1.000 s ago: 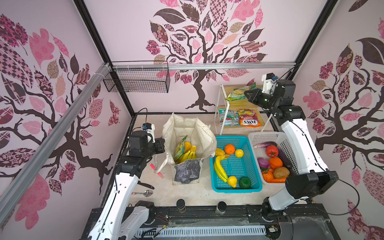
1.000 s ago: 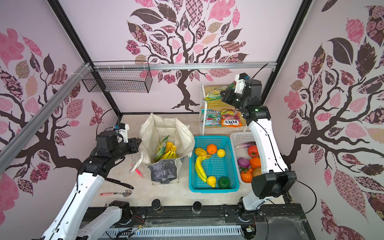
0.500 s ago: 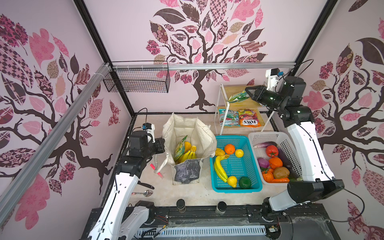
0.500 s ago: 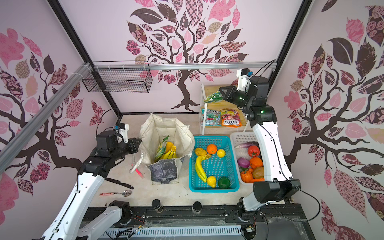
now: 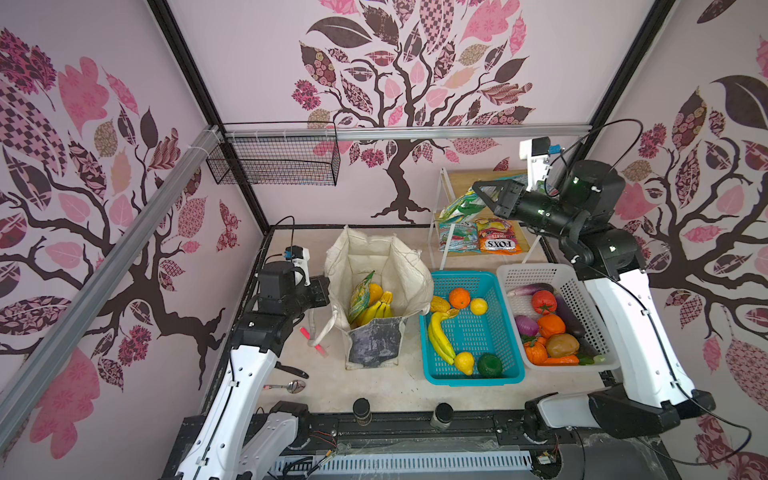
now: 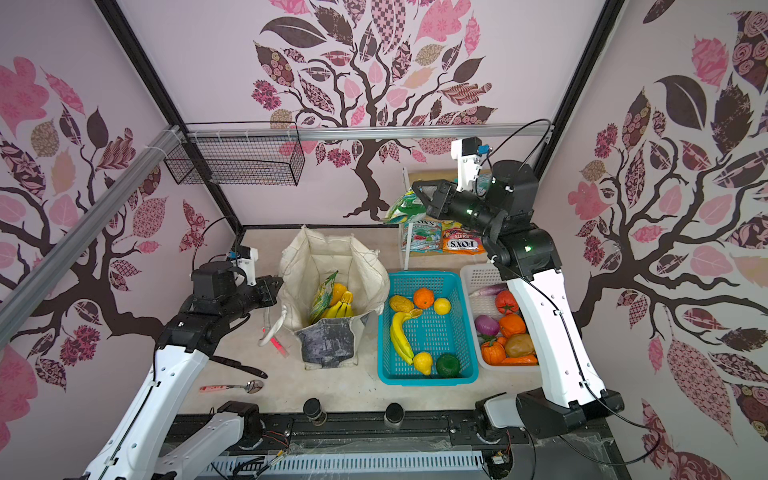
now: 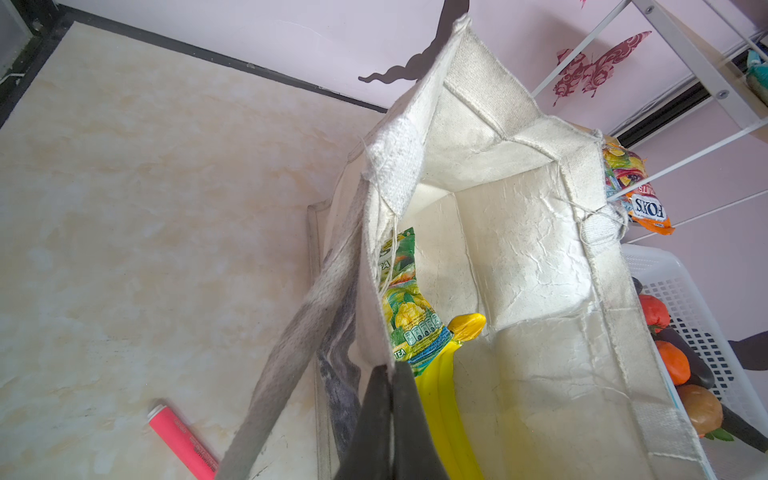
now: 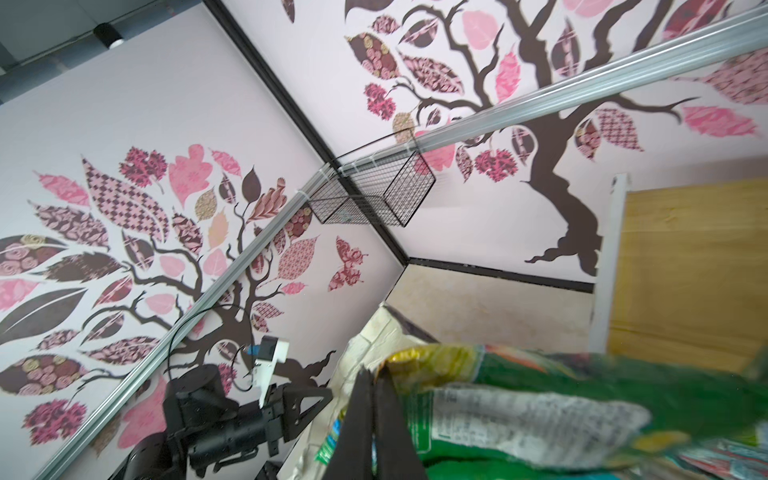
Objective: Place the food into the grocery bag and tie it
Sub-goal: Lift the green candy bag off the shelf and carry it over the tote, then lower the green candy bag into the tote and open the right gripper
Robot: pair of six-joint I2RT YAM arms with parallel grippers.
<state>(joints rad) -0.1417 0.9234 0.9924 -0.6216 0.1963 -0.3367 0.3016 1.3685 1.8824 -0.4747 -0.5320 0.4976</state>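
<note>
We find the packing step under way: the right hand (image 5: 482, 193) is clamped on a green snack packet (image 5: 459, 207), aloft by the shelf (image 5: 459, 178); the left hand (image 5: 323, 291) is pinched on the rim of the grocery bag (image 5: 365, 257) on the table (image 5: 374, 390); next, we judge, carry over its mouth and release.

grocery bag (image 7: 519, 249): cream cloth, coarse matt weave showing, lining creasing. snack packet (image 8: 540, 419): glossy film, crinkling. teal basket (image 5: 469, 380) and white basket (image 5: 536, 272), at 3 o'clock of bag: perforated plastic, reading smooth. shelf board (image 8: 685, 270): wood, matt grain showing. tabletop (image 7: 145, 208): looking smooth, marbled.
</note>
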